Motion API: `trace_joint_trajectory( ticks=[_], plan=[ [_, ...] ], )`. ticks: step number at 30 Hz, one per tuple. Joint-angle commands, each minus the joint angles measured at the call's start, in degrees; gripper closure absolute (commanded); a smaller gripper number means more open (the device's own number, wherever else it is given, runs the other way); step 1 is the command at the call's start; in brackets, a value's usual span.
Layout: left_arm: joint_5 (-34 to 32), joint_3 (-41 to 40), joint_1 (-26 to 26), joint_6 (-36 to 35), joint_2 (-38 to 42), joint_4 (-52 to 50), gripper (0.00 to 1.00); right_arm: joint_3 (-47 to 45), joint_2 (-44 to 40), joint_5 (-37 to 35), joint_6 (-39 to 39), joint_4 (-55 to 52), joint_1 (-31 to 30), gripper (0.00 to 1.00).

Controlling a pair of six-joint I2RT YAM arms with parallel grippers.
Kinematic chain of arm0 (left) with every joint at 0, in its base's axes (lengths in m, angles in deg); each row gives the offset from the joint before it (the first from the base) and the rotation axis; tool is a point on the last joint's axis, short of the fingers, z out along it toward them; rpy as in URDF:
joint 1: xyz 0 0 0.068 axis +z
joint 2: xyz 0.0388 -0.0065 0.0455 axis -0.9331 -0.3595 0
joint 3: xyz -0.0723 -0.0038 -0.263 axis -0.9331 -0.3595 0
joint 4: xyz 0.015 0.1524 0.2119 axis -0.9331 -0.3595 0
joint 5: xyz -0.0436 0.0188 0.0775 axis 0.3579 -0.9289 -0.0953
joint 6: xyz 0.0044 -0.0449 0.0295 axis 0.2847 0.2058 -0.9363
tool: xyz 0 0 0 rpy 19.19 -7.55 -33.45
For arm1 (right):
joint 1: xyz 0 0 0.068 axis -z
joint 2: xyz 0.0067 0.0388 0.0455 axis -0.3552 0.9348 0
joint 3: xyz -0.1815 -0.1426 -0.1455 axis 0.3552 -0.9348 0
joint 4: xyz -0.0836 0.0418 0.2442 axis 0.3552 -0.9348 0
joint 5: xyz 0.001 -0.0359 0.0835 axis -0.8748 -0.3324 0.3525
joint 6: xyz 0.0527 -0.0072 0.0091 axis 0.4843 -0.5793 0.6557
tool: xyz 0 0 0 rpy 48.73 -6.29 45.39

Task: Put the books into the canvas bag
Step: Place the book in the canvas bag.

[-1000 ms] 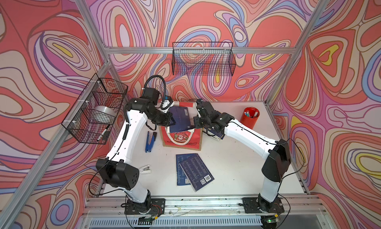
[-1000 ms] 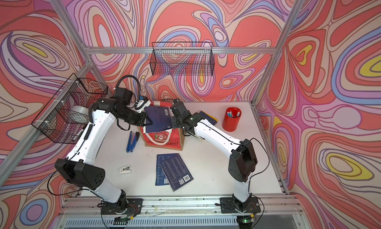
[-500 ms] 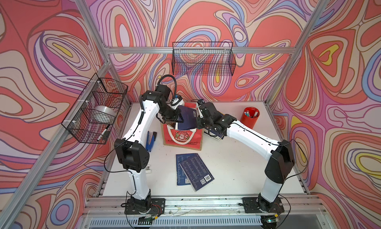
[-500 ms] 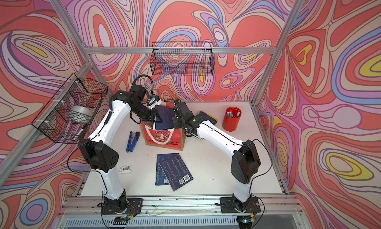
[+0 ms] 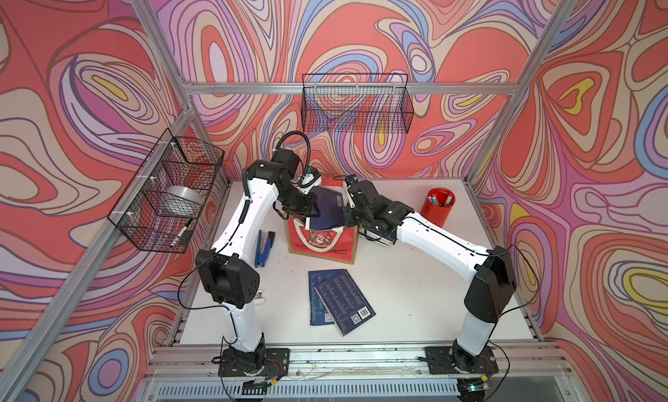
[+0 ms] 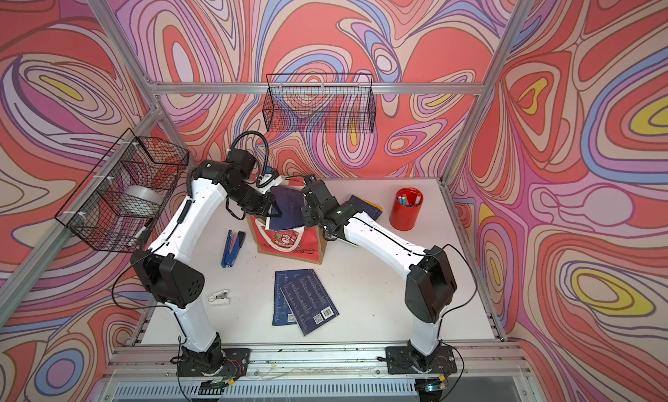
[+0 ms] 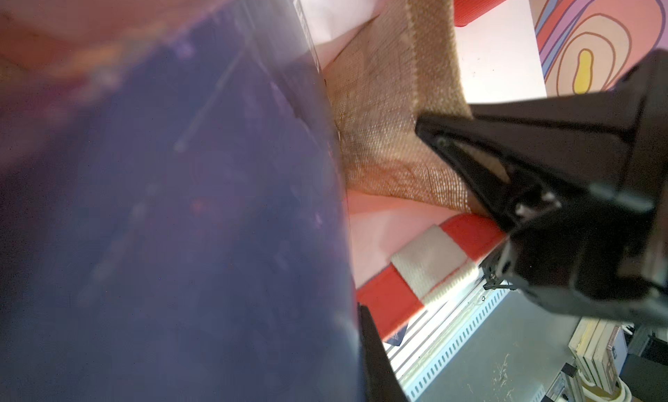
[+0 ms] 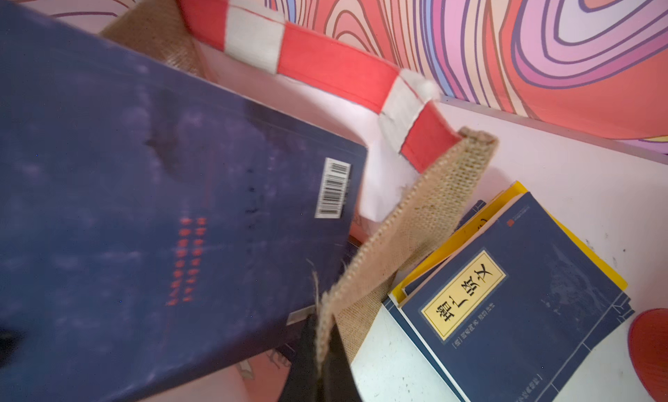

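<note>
Item in hand — navy book, barcode side up, tilted over the mouth of the canvas bag, lower corner just inside the rim; left hand closed on its edge; right hand pinched tight on the bag's jute side wall, holding the mouth open. Outstanding — two books overlapping on the worktop near the front; stack of books just beside the bag. Judged early: no book visibly settled inside.
</note>
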Motion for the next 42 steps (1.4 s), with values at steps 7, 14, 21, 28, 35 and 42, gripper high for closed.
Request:
trace_joint_trajectory(
  ticks=[7, 14, 21, 28, 35, 42],
  plan=[
    [2.0, -7.0, 1.0, -1.5, 10.2, 0.5, 1.0, -4.0, -4.0, 0.0, -7.6, 15.4, 0.1, 1.0],
    [2.2, -3.3, 0.9, 1.3, 3.5, -1.3, 1.0, -13.8, -9.0, 6.7, -9.1, 27.3, -0.5, 1.0],
    [1.5, -3.8, -1.4, 7.6, 0.9, 2.7, 1.0, -21.0, -13.1, 5.9, -10.5, 35.4, -3.5, 1.0],
    [8.9, -9.0, -3.3, 13.6, 4.4, 13.4, 1.0, -21.2, -13.0, 4.6, -9.8, 35.1, -3.8, 1.0],
    [4.6, -11.9, -4.8, 12.6, 2.9, 12.0, 0.89, -19.7, -11.9, 3.8, -8.9, 33.8, -3.8, 1.0],
    [-7.1, -13.9, 0.0, 14.5, 5.1, 9.8, 0.42, -17.3, -10.2, 2.3, -8.2, 30.6, -3.8, 1.0]
  ],
)
